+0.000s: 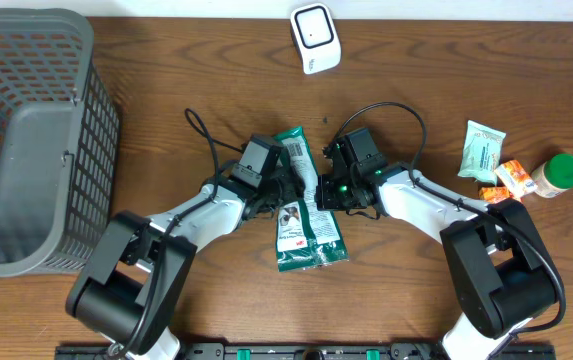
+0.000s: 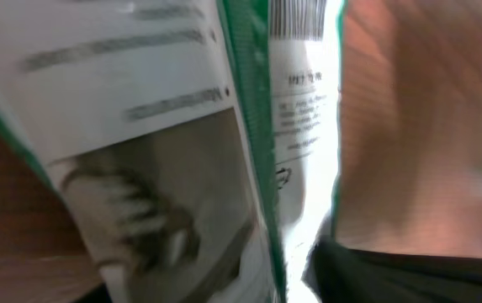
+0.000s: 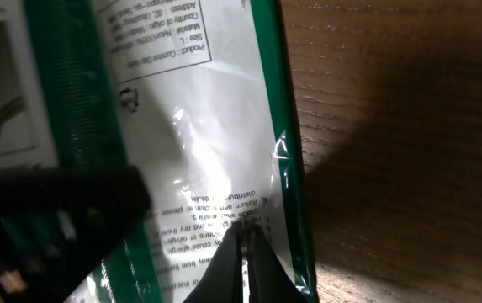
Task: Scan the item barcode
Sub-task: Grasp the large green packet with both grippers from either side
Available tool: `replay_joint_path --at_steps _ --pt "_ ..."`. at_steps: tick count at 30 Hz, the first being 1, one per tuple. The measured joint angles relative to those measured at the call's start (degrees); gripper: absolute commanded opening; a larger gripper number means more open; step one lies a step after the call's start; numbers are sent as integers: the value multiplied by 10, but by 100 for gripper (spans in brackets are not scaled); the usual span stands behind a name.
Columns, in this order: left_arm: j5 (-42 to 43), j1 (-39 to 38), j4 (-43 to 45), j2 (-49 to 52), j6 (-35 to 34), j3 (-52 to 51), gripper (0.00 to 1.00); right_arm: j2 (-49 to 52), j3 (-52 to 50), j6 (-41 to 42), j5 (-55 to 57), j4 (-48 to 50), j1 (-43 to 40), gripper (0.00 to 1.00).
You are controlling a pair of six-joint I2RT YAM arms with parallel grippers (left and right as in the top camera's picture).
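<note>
The packet lies mid-table between both arms: green-edged, white panels with printed text, a shiny clear film, a barcode near one end. Its long axis runs from the near edge toward the far side, the top end leaning slightly left. The right gripper is pressed together, pinching the film by the green edge. The left gripper sits against the packet's other side, its view blurred; it is at least partly open; can't tell if it is closing.

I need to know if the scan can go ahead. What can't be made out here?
- Whether the left gripper is closing: overhead, fingertips hidden under its own body; left wrist view is blurred, showing only that the jaws are apart.
- Barcode on the green packet: left wrist, cut off by the top edge.
- Labels of the small packets: overhead, too small.
</note>
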Motion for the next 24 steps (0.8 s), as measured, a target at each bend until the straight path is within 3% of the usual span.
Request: replay_joint_path --at_steps 16,17,19,21,24 --pt "82 1 41 17 12 -5 46 0 0 0 0 0 0 1" --pt "85 3 41 18 16 -5 40 0 0 0 0 0 0 1" --pt "91 8 40 19 26 -5 19 0 0 0 0 0 0 1" --pt "93 15 33 22 30 -7 8 0 0 0 -1 0 0 1" --pt "103 23 28 26 38 -9 7 0 0 0 -7 2 0 1"
